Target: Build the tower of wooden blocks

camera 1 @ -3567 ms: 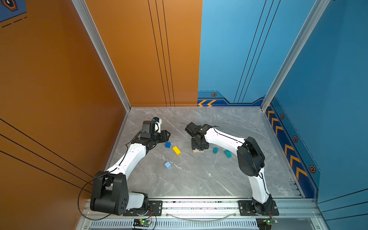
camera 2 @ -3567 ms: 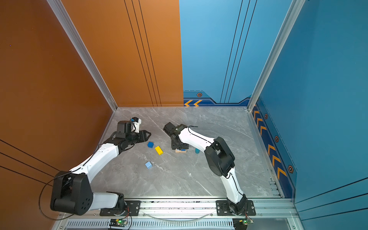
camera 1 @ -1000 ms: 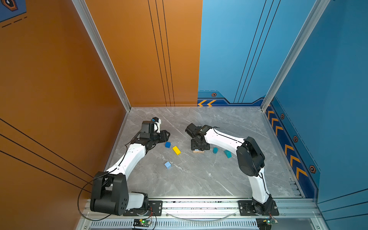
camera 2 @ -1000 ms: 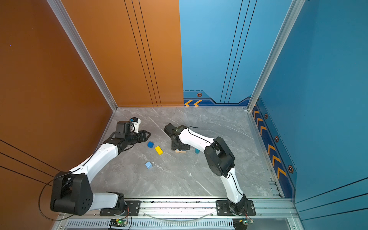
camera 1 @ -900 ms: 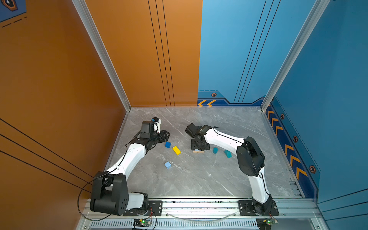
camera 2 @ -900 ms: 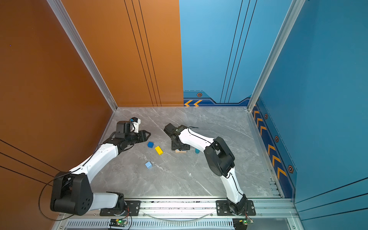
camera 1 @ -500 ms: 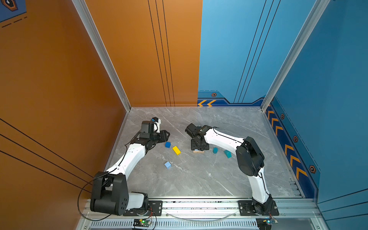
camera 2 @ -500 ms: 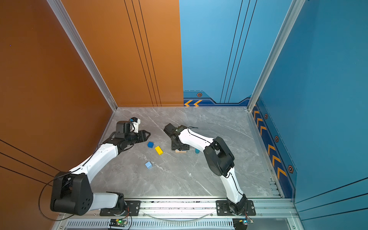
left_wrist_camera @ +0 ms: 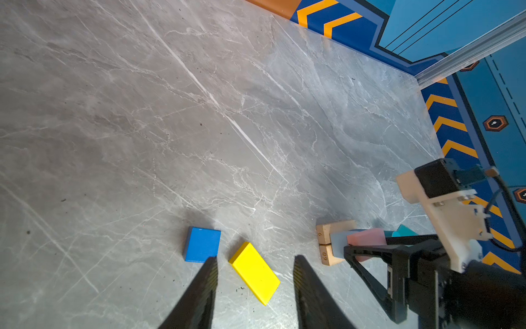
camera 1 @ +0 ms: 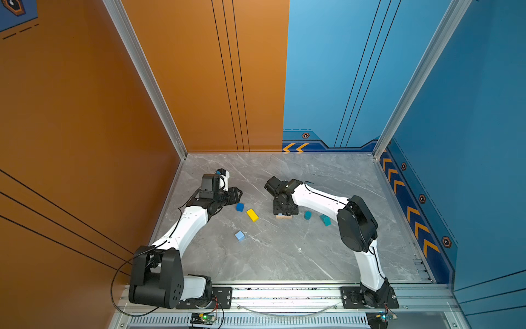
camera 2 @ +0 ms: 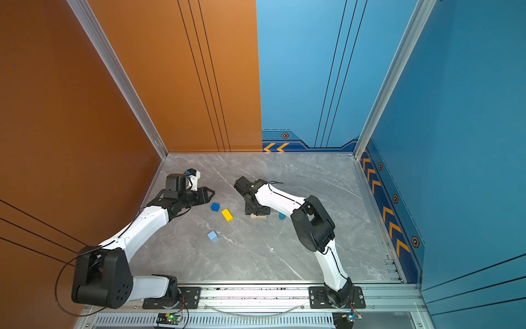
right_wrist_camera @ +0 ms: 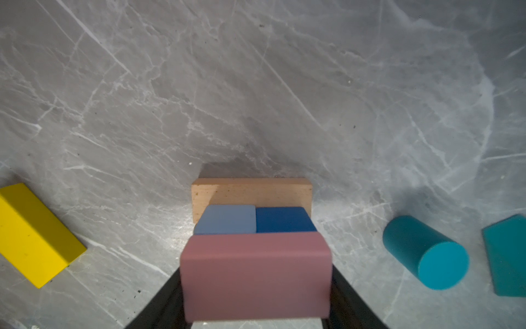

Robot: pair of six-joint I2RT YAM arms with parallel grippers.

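Item one, the tower: I see a tan plank [right_wrist_camera: 250, 190] flat on the grey table [camera 1: 284, 256], near its middle, carrying a stacked light blue cube [right_wrist_camera: 226, 219] and a stacked dark blue cube [right_wrist_camera: 284, 219] side by side and touching. Item two, the right gripper [camera 1: 285, 210]: it points down over that stack, grasping the pink slab [right_wrist_camera: 256, 273] by its two short ends, above the cubes; whether the slab rests on them I cannot tell. Item three, the left gripper [left_wrist_camera: 254, 257]: released, nothing between its fingers, over the table beside the loose dark blue cube [camera 1: 240, 207]. Item four, loose blocks: the yellow bar [camera 1: 252, 215] lies between that cube and the tower; a loose light blue cube [camera 1: 240, 235] sits nearer the robot bases; the teal cylinder [camera 1: 307, 215], standing upright, and the teal prism [camera 1: 325, 220] lie on the tower's other side.
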